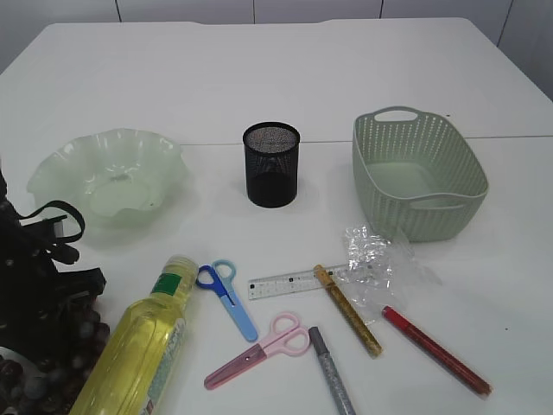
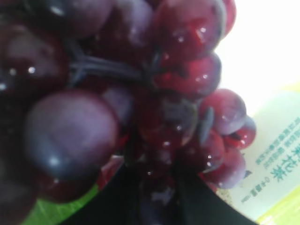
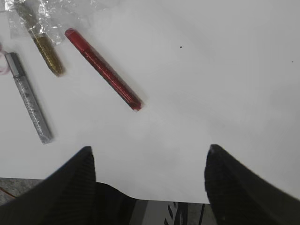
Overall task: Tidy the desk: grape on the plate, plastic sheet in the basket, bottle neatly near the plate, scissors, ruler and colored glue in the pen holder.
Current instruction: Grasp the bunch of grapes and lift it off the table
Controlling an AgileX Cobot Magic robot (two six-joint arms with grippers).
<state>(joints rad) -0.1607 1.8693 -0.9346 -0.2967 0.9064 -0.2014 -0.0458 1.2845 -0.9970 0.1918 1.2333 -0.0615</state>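
Down at the table's near-left corner, the left gripper [image 1: 39, 346] pressed into the dark red grape bunch [image 2: 140, 103], grip unclear. The right gripper [image 3: 150, 164] hung wide, empty, over bare white table [image 3: 211, 70].

Bottle [image 1: 138, 346] crowds the grapes [image 1: 34, 372]; bare table [image 1: 259, 78] lies behind the holder [image 1: 271, 164].

Dark red grapes [image 2: 140, 93] beside bottle label [image 2: 276, 154]
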